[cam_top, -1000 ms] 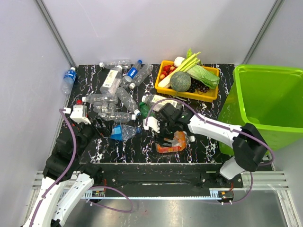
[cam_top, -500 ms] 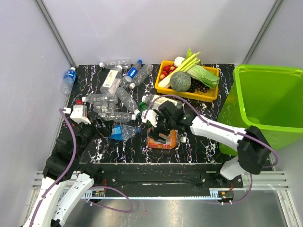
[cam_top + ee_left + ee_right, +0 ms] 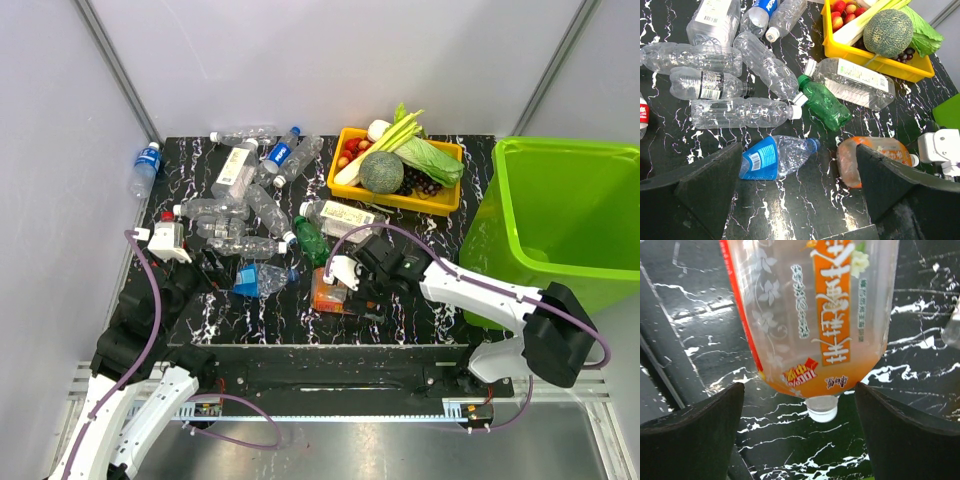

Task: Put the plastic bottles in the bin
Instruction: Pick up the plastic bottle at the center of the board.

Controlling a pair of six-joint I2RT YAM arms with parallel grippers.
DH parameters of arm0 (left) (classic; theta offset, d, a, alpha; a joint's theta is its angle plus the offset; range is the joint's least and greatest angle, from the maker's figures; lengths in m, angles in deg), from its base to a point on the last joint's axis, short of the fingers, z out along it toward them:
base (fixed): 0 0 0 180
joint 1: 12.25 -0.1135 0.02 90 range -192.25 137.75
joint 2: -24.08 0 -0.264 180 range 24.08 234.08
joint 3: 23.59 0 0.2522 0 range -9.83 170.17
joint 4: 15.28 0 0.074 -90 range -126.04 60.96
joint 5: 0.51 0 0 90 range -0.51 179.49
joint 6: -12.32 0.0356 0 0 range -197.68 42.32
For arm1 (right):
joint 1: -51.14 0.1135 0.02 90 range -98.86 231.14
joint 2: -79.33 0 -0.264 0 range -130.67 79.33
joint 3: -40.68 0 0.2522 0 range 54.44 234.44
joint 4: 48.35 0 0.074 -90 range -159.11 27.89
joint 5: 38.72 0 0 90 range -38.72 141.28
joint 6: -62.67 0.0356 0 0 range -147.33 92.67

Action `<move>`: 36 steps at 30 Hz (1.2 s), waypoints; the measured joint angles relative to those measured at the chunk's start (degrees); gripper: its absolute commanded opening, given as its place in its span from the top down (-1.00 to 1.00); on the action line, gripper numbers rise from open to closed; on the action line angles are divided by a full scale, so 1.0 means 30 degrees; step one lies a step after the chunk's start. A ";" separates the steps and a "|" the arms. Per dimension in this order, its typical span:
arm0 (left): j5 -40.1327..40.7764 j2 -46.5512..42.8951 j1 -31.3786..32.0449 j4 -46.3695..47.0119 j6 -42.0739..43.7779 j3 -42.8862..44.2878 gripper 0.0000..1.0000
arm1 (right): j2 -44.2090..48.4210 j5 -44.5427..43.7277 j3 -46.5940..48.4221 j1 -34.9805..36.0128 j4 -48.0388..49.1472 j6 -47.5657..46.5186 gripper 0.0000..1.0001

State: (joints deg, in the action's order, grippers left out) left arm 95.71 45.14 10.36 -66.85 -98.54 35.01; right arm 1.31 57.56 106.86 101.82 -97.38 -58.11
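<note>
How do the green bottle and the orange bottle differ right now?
The green bottle is tinted green, unlabelled, with a green cap; the orange bottle is clear with an orange label and a pale cap. The green bottle lies beside the other bottles; the orange bottle lies apart, before the open right claw. Both lie on their sides, capped.

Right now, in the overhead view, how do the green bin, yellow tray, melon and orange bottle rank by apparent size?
1. green bin
2. yellow tray
3. melon and orange bottle: these look about alike. The bottle is partly covered, so I won't rank them.
</note>
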 measured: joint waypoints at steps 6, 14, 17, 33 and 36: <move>0.0022 -0.0022 0.0000 0.0000 0.0000 -0.0007 -0.98 | -0.0219 -0.0954 -0.0772 -0.0656 0.0029 -0.0568 -0.94; 0.0029 -0.0022 0.0000 0.0000 -0.0007 -0.0007 -0.98 | -0.0306 -0.1268 -0.1581 -0.0823 0.0044 -0.0933 -0.99; 0.0036 -0.0022 0.0000 0.0000 -0.0007 -0.0007 -0.98 | 0.0007 -0.1326 -0.1566 -0.0823 0.0029 -0.0823 -0.99; 0.0036 0.0044 0.0000 0.0000 -0.0058 -0.0007 -0.98 | -0.0918 -0.0029 -0.2273 -0.0867 0.2062 0.2025 -0.54; 0.0044 0.0044 0.0000 0.0000 -0.0058 -0.0007 -0.98 | -0.0947 -0.0073 -0.2404 -0.0867 0.2353 0.2266 -0.39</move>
State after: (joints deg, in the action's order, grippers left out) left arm 95.84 45.27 10.36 -66.85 -98.71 34.99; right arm -1.53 57.34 99.65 99.22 -90.32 -51.32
